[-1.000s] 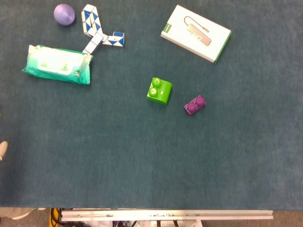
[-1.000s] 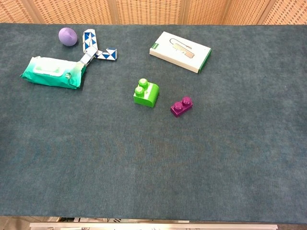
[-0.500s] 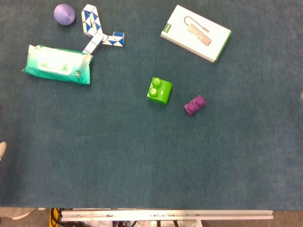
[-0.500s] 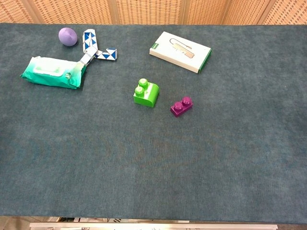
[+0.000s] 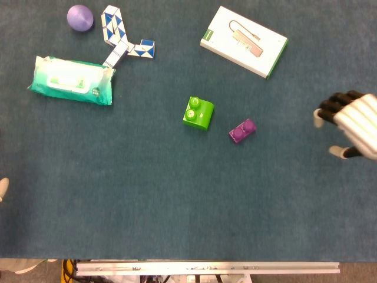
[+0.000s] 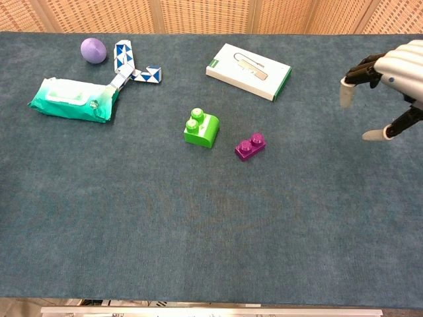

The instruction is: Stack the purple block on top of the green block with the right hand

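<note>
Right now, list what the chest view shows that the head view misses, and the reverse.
Only the chest view shows the woven panels behind the table. Only the head view shows the metal rail along the table's near edge in full, and a pale object at the left border that I cannot identify. Both show the right hand, open and apart from the blocks, the green block, the purple block beside it, the white box, the wipes pack, the purple ball and the blue-white twist puzzle.
</note>
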Action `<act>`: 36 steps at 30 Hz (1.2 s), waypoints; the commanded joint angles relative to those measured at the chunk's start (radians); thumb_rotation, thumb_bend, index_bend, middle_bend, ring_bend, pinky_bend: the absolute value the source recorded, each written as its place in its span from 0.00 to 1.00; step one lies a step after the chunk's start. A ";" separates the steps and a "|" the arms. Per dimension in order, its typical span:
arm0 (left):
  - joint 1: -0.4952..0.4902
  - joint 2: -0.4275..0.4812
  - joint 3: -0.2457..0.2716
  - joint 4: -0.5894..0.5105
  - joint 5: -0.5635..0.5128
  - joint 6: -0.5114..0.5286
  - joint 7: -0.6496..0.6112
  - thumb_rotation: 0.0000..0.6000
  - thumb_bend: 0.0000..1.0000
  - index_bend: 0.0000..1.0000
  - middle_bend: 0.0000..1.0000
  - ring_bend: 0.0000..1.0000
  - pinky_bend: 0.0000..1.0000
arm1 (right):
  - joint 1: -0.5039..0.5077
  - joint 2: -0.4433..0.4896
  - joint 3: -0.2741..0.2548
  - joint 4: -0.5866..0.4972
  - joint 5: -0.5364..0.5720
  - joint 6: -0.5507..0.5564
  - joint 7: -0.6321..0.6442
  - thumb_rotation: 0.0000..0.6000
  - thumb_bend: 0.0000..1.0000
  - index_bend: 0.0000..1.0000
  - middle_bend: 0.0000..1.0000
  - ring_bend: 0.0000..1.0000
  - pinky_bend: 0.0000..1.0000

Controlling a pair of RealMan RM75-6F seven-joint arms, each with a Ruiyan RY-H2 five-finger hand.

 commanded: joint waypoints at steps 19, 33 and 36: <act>0.011 0.005 0.001 0.001 0.005 0.015 -0.013 1.00 0.23 0.30 0.34 0.30 0.19 | 0.230 -0.353 0.072 0.205 0.343 -0.242 -0.271 1.00 0.06 0.44 0.40 0.32 0.40; 0.021 0.008 0.001 0.006 0.000 0.026 -0.020 1.00 0.23 0.30 0.34 0.30 0.19 | 0.326 -0.497 0.059 0.324 0.465 -0.281 -0.364 1.00 0.09 0.44 0.41 0.32 0.40; 0.023 0.009 0.001 0.009 -0.002 0.028 -0.023 1.00 0.23 0.30 0.34 0.30 0.19 | 0.342 -0.517 0.050 0.338 0.480 -0.284 -0.385 1.00 0.11 0.44 0.41 0.32 0.40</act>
